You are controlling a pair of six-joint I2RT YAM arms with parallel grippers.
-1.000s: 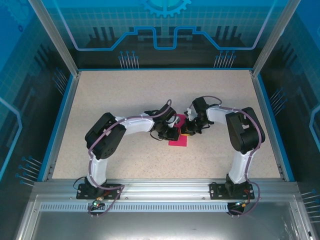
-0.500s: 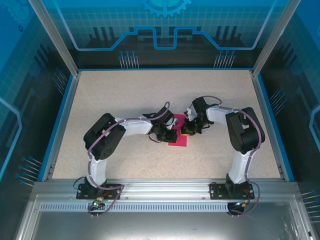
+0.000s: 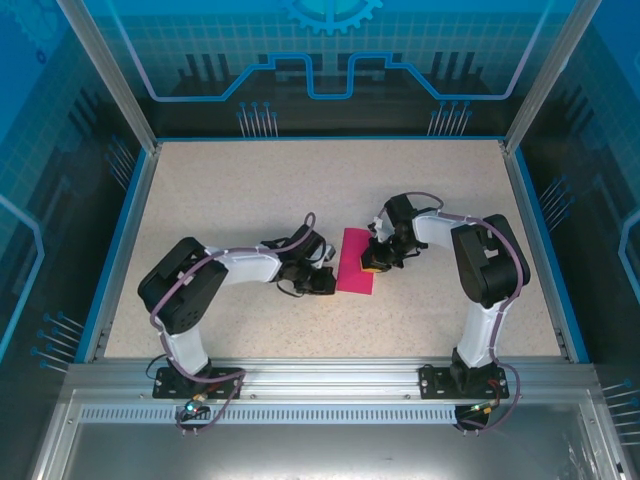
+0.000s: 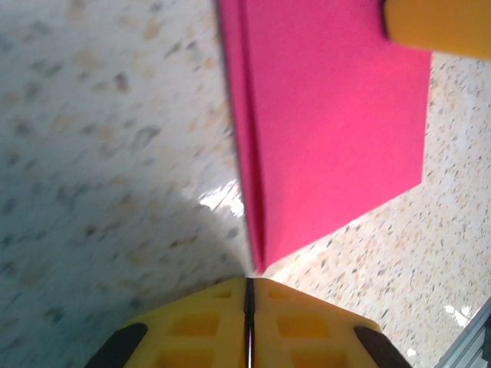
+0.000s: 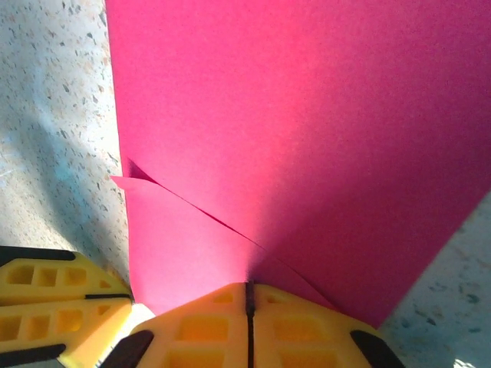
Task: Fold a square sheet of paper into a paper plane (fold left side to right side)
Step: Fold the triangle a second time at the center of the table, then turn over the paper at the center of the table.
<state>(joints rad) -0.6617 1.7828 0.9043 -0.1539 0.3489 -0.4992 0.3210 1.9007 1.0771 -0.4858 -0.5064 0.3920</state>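
Observation:
The square sheet of paper lies on the table folded into a narrow magenta rectangle, its doubled fold edge on the left. My left gripper is shut and sits just off the sheet's near-left corner, with nothing between its fingers. My right gripper is shut too, and its tips rest on the sheet's right part, where a slanted flap edge runs under them. No dart shape shows.
The speckled tabletop is bordered by a blue rim and aluminium posts. Both arm bases are bolted to the near rail. The left gripper's yellow fingers appear beside the sheet in the right wrist view.
My left gripper has slid left and nearer, off the paper, which now shows as a full folded rectangle. The right arm has stayed put.

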